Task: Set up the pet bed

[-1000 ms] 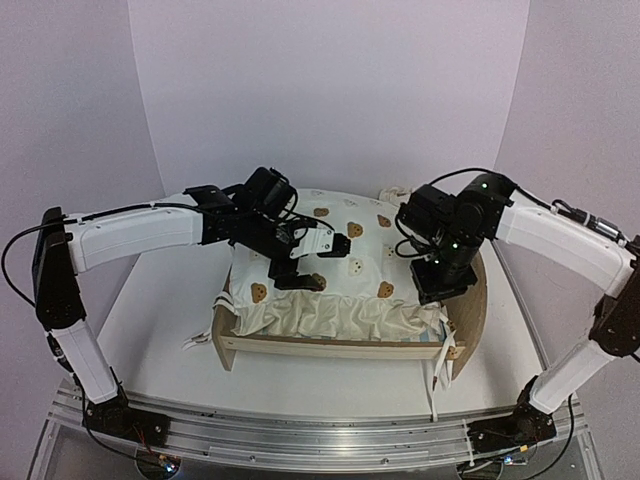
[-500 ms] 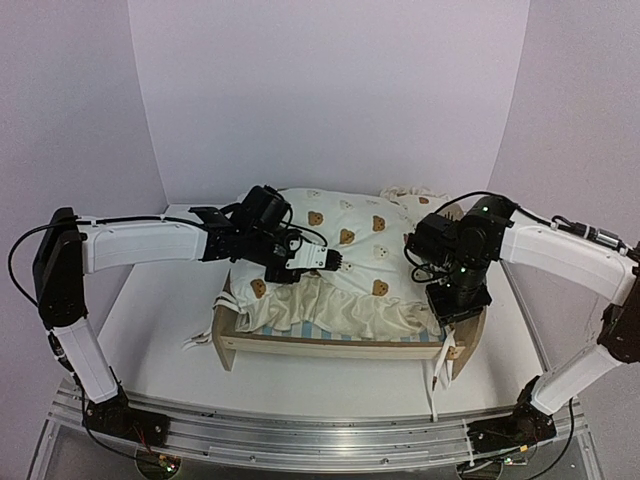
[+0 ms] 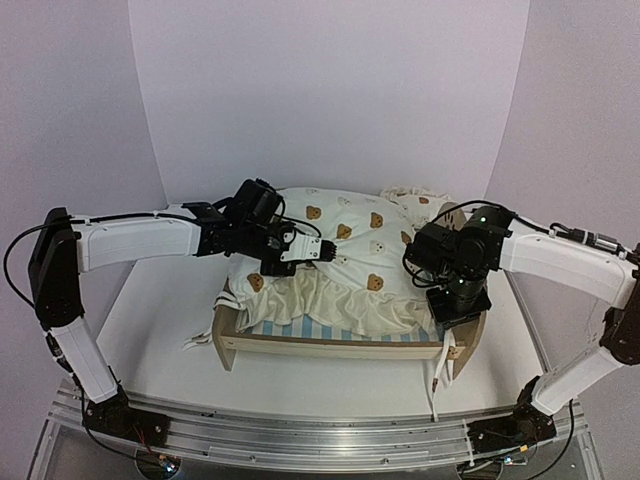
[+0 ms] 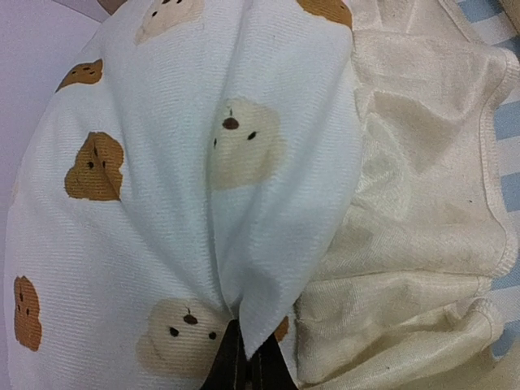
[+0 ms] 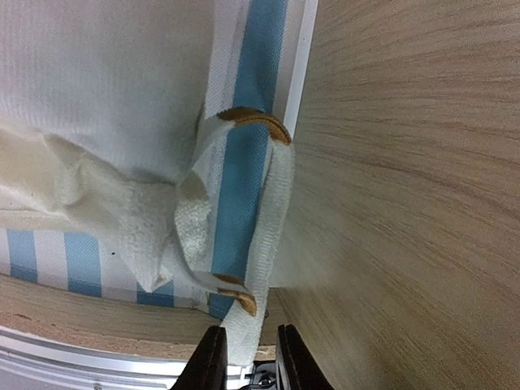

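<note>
- Top external view: the pet bed (image 3: 330, 347) stands in the middle of the table (image 3: 160, 330). Its light-wood front rail faces the arm bases, and its rounded headboard (image 3: 480, 322) is at the right end.
- A band of the blue-and-white striped base (image 3: 335, 329) shows bare along the front, just behind the rail.
- The cream bear-print cushion (image 3: 355, 245) lies bunched over the back and middle of the frame. Its near edge is raised and its plain cream ruffle hangs toward the front.
- A crumpled cream piece of fabric (image 3: 410, 194) sits behind the cushion near the headboard; what it is cannot be told.
- The left gripper (image 3: 322, 252) reaches in from the left above the bed. In the left wrist view its dark fingertips (image 4: 236, 367) are pressed together on a fold of the cushion's printed cloth, which is pulled taut from that pinch.
- The right gripper (image 5: 250, 357) points down at the bed's near right corner, beside the headboard's wood face (image 5: 406, 203).
- In the right wrist view its jaws stand narrow with a white tie strap (image 5: 272, 219) running down between them. They do not clamp the strap.
- White ties hang over the table at the frame's front right corner (image 3: 435, 385) and front left corner (image 3: 200, 342).
</note>
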`<state>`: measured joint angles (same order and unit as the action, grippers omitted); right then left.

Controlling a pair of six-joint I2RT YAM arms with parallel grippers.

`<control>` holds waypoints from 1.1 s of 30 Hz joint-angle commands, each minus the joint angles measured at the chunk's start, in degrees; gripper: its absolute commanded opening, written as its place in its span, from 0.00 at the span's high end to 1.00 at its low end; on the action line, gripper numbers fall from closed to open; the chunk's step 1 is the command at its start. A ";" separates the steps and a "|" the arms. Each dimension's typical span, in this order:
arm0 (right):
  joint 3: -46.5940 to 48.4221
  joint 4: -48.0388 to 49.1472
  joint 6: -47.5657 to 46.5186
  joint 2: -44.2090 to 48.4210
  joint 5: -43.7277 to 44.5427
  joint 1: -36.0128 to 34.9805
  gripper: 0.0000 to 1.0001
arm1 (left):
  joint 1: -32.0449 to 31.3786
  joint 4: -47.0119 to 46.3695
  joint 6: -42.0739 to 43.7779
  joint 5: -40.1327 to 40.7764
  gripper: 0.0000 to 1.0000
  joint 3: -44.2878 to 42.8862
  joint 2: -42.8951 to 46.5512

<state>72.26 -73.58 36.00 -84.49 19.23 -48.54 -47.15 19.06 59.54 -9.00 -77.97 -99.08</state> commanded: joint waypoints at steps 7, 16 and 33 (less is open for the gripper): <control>-3.91 3.72 0.19 -0.88 -6.55 0.68 0.81 | 4.29 -0.20 -0.30 1.07 1.00 -0.95 4.26; -4.06 4.21 -0.97 2.91 -5.66 0.66 0.83 | 7.07 0.09 1.98 0.26 1.00 -1.13 5.12; -7.18 7.09 -5.91 -4.91 -11.52 0.56 0.77 | 7.07 0.96 0.58 -1.89 1.00 -0.35 5.61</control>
<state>66.72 -64.01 31.51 -86.08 9.83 -47.53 -41.17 20.01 60.42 -11.97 -77.97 -96.38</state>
